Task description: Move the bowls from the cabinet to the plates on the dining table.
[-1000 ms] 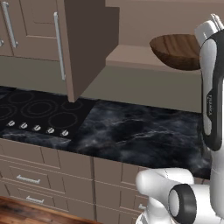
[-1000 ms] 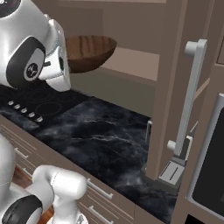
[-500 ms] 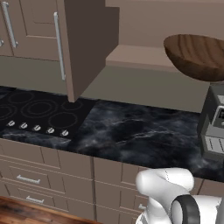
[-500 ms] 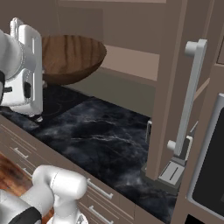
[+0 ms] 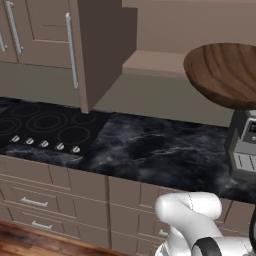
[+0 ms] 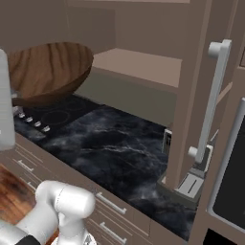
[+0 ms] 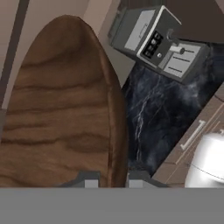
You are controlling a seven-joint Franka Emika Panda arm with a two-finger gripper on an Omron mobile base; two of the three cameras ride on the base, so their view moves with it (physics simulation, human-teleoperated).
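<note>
Wood-grain bowl (image 7: 65, 109), its far side cut off by the frame, sits clamped between the jaws.

Kitchen, black cooktop (image 5: 42, 127), marble counter (image 5: 165, 150), wall cabinet (image 5: 75, 40), drawers (image 5: 35, 200)

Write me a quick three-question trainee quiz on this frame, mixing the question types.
1. True or false: the wooden bowl rests on the cabinet shelf.
2. Where do the fingers sit on the bowl? A) clamped on its rim B) under its base C) apart from it
3. Fill in: beneath the lifted bowl lies the black marble ____.

Key:
1. False; it is held in the air, clear of the shelf.
2. A; one finger is on each side of the rim.
3. Counter.
</note>
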